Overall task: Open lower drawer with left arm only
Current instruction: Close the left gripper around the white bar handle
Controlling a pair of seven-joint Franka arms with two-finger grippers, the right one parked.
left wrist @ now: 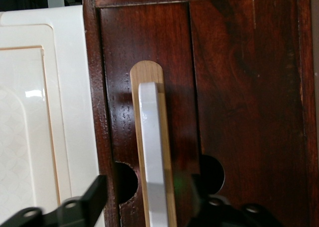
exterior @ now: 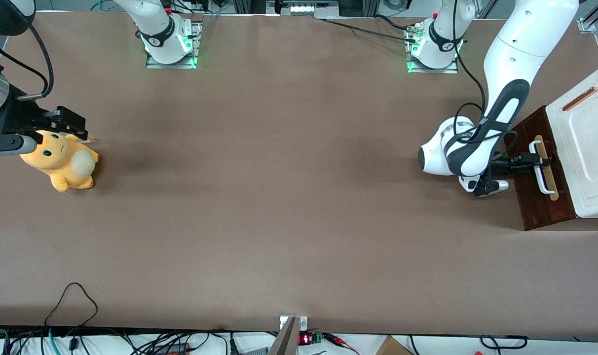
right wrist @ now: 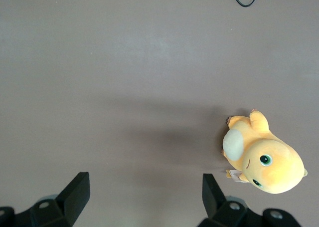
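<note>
Gripper positioned at the drawer handle, fingers spread to either side of it.

The left arm point(exterior: 496, 113) reaches to the lower drawer point(exterior: 541, 197) at the working arm's end of the table point(exterior: 279, 197), under the white cabinet top point(exterior: 587, 148). The gripper point(exterior: 538, 161) sits at the white bar handle point(left wrist: 152, 157). Its fingers point(left wrist: 92, 199) are released and straddle the handle without clamping it. The dark wooden drawer front point(left wrist: 239, 87) faces the wrist camera.
</note>
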